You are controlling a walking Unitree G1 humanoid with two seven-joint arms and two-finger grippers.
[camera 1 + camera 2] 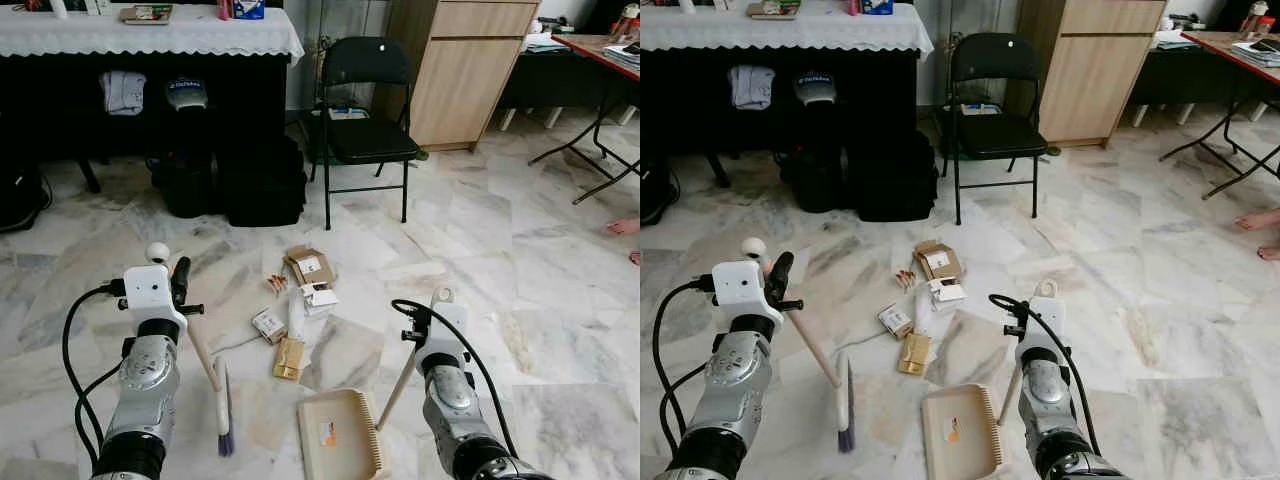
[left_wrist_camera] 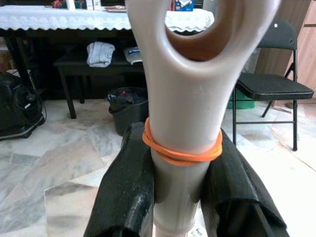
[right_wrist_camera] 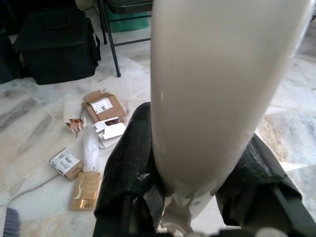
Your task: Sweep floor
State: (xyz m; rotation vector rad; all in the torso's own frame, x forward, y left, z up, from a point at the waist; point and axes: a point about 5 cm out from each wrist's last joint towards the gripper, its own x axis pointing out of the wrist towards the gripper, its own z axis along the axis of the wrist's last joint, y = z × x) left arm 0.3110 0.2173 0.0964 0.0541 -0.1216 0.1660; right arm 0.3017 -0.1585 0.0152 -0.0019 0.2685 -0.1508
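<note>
my left jaws (image 2: pixel 180 182) are clamped tight on the broom handle (image 1: pixel 200 355), just under its orange rubber band (image 2: pixel 182 154), with the bristle head (image 1: pixel 224 415) resting on the marble floor (image 1: pixel 520 260) at my 11 o'clock. my right jaws (image 3: pixel 197 192) are closed around the dustpan handle (image 1: pixel 396 385), the cream dustpan (image 1: pixel 338 432) lying flat at 12 o'clock. the litter (image 1: pixel 300 300) of small boxes and wrappers sits just beyond the pan, so i judge the broom should reach past it and draw back in short, low strokes toward the pan's lip, which should stay pressed to the floor.
</note>
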